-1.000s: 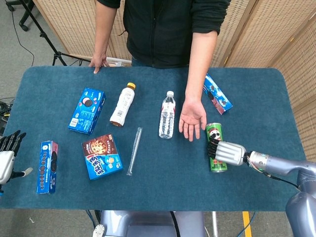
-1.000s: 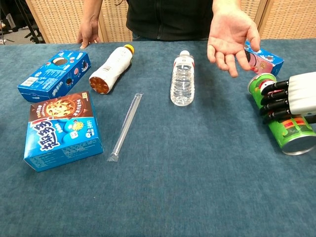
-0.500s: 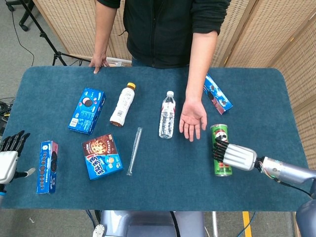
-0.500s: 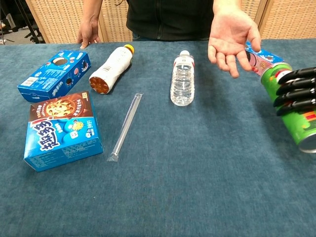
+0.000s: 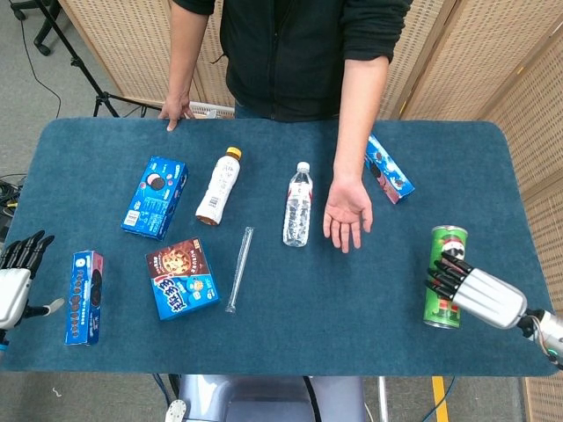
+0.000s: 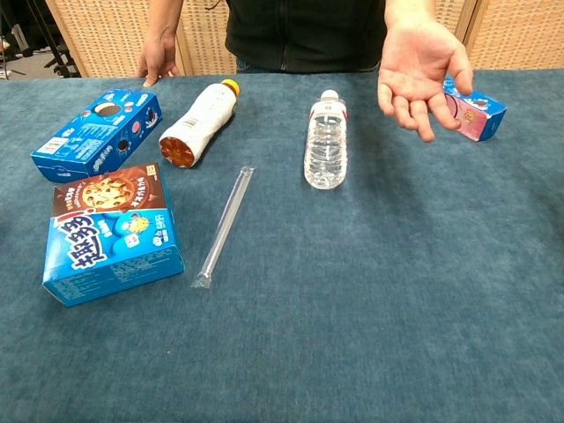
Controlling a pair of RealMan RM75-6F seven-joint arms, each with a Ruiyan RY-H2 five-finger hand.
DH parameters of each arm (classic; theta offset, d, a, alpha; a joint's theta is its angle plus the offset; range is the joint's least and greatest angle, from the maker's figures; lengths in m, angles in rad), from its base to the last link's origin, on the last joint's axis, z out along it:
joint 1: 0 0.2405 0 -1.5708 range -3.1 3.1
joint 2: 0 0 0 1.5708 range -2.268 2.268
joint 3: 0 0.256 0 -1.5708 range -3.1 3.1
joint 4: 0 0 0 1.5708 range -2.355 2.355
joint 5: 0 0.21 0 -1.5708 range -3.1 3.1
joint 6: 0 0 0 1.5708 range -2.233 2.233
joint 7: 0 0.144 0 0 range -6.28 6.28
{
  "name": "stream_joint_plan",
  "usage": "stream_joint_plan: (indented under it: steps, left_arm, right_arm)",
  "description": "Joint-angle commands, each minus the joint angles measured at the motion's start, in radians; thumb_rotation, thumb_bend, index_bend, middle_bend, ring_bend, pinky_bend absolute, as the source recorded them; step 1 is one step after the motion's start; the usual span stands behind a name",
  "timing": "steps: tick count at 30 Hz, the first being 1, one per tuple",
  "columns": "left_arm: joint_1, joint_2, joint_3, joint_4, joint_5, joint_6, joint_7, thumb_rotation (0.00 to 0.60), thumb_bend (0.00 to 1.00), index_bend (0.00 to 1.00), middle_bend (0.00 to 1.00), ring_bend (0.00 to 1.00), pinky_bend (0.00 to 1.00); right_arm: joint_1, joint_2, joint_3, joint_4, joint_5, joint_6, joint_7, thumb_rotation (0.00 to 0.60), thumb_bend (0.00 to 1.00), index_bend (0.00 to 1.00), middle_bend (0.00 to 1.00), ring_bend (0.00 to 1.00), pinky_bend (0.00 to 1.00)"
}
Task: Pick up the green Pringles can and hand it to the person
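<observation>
Far left edge, head view: robot's left hand (image 5: 15, 280), silver w/ black fingers (image 5: 25, 251) spread apart, holding nothing, over the left edge of the dark-blue cloth-covered table (image 5: 264, 338). Just right of that hand lies a narrow blue cookie box (image 5: 84, 296), flat on the cloth. Further right & up, a blue rectangular Oreo-type box (image 5: 155, 197) (image 6: 97, 132); below it a blue/brown choc-chip cookie box (image 5: 182, 278) (image 6: 111, 231). Next, a white plastic drink bottle w/ orange cap (image 5: 219, 186) (image 6: 196, 122) on its side, cap toward the person. Then a thin clear plastic-wrapped straw (image 5: 238, 268) (image 6: 224, 226), lying lengthwise. Right of it a clear water bottle w/ white cap (image 5: 298, 204) (image 6: 327, 139), also on its side. Person in black top (image 5: 290, 53) stands at far edge; one hand (image 5: 177, 112) (image 6: 159, 55) rests on the table edge, the other, open palm-up hand (image 5: 347, 209) (image 6: 417, 74), is held out over the cloth. Just beyond that palm, a blue-and-pink snack box (image 5: 388, 168) (image 6: 471, 106). Far right, head view only: green cylindrical Pringles can (image 5: 444, 276), upright-ish, gripped by robot's right hand (image 5: 466, 287), black fingers wrapped round the can's mid/lower part; can sits right of & below the person's open palm, well apart from it. Whether it's lifted off the cloth — cannot tell. Chest view shows neither the can nor either robot hand.
</observation>
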Motion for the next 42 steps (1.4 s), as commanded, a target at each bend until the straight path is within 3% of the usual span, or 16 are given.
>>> stream_joint_plan:
  steps: [1, 9, 16, 20, 28, 42]
  left_arm:
    - [0.006, 0.008, 0.006, -0.005, 0.011, 0.010, -0.014, 0.600, 0.00, 0.00, 0.00, 0.00, 0.00]
    - [0.018, 0.020, 0.015, -0.006, 0.036, 0.038, -0.043, 0.600, 0.00, 0.00, 0.00, 0.00, 0.00]
    - [0.017, 0.019, 0.015, -0.001, 0.035, 0.037, -0.046, 0.600, 0.00, 0.00, 0.00, 0.00, 0.00]
    - [0.014, 0.014, 0.014, 0.003, 0.031, 0.030, -0.038, 0.600, 0.00, 0.00, 0.00, 0.00, 0.00]
    - [0.006, 0.004, 0.012, 0.009, 0.013, 0.007, -0.019, 0.600, 0.00, 0.00, 0.00, 0.00, 0.00]
    - [-0.012, -0.014, 0.005, 0.015, -0.022, -0.039, 0.016, 0.600, 0.00, 0.00, 0.00, 0.00, 0.00]
  right_arm:
    - [-0.034, 0.060, 0.044, -0.113, 0.061, 0.000, -0.005, 0.600, 1.00, 0.63, 0.58, 0.48, 0.54]
    - [0.021, 0.180, 0.154, -0.376, 0.068, 0.110, -0.136, 0.600, 1.00, 0.63, 0.58, 0.48, 0.54]
    - [0.153, 0.265, 0.239, -0.569, 0.019, 0.047, -0.234, 0.600, 1.00, 0.63, 0.58, 0.48, 0.54]
    - [0.236, 0.281, 0.279, -0.609, -0.030, -0.011, -0.295, 0.600, 1.00, 0.63, 0.57, 0.48, 0.54]
    - [0.393, 0.256, 0.316, -0.536, -0.162, -0.124, -0.390, 0.600, 1.00, 0.63, 0.55, 0.48, 0.54]
    - [0.543, 0.231, 0.236, -0.379, -0.346, -0.275, -0.467, 0.600, 1.00, 0.63, 0.53, 0.44, 0.54]
